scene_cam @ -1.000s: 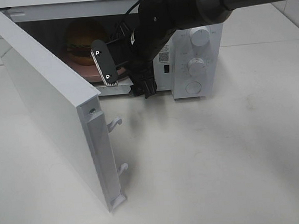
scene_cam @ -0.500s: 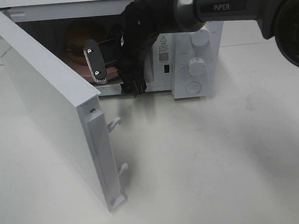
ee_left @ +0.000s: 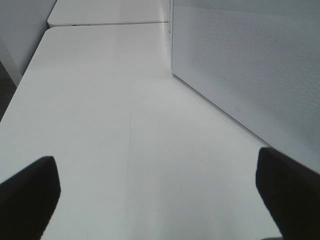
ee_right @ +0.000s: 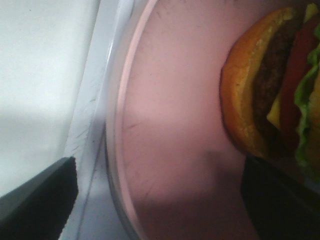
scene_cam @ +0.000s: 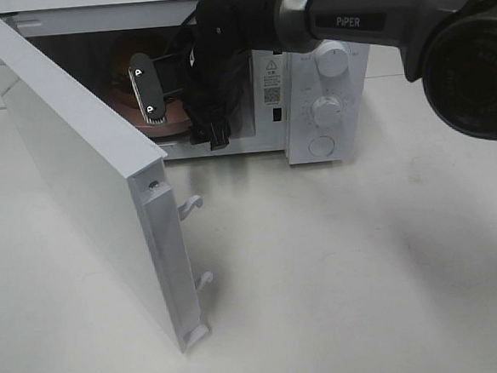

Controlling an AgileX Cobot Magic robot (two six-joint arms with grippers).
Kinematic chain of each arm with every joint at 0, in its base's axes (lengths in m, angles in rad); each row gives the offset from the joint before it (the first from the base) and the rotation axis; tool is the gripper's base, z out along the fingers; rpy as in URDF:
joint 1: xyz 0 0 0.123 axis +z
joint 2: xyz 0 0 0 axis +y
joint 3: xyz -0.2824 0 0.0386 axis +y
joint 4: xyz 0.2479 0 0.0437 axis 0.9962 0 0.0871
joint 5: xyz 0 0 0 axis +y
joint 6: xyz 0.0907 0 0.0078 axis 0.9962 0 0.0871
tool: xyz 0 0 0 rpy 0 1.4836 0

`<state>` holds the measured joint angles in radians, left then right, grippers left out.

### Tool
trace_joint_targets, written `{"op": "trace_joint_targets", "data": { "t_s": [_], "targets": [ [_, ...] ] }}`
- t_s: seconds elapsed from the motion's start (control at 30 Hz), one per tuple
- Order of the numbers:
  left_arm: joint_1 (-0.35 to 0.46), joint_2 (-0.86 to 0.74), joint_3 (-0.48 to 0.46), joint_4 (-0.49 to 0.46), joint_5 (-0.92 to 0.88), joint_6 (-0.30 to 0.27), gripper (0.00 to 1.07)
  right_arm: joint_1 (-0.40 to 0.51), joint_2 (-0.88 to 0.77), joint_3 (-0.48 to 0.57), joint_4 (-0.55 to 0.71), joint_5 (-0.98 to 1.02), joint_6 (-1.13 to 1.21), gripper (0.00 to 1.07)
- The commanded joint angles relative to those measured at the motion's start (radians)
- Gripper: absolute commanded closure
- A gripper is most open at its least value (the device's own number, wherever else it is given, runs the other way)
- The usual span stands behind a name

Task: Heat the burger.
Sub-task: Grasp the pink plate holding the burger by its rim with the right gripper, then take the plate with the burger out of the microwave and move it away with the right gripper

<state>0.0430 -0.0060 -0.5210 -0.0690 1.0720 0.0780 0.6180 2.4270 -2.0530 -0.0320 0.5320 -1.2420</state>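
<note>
Burger [ee_right: 272,85] sits on the pink plate [ee_right: 170,130] inside the open microwave [scene_cam: 320,105]. Right tool [ee_right: 160,195] spreads wide at the plate's rim; left tool [ee_left: 160,195] spreads wide above the table [ee_left: 115,115].

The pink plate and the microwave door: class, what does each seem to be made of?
Pink plate: probably plastic or glazed ceramic; smooth, soft sheen, faint scratches. Microwave door: white, apparently painted metal or plastic, matte, crisp flat edges; the look leaves it open.
</note>
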Motion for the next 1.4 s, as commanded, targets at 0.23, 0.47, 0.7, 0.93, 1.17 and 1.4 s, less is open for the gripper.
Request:
{"op": "trace_joint_targets", "data": {
  "t_s": [0.23,0.47,0.7,0.93,1.17,1.4],
  "targets": [
    [0.0,-0.015,0.004,-0.001,0.002,-0.004,0.07,0.0,0.043,-0.012,0.001,-0.018,0.006,0.63],
    [0.0,-0.015,0.004,-0.001,0.002,-0.004,0.07,0.002,0.04,-0.012,0.001,-0.014,0.006,1.07],
    [0.0,-0.015,0.004,-0.001,0.002,-0.004,0.07,0.002,0.038,-0.012,0.032,-0.013,0.006,1.07],
    [0.0,-0.015,0.004,-0.001,0.002,-0.004,0.07,0.002,0.014,-0.011,0.051,0.007,-0.004,1.07],
    [0.0,-0.015,0.004,-0.001,0.002,-0.004,0.07,0.002,-0.045,0.036,0.049,0.015,-0.078,1.07],
    [0.0,-0.015,0.004,-0.001,0.002,-0.004,0.07,0.002,-0.131,0.179,0.052,-0.046,-0.211,1.07]
  ]
}}
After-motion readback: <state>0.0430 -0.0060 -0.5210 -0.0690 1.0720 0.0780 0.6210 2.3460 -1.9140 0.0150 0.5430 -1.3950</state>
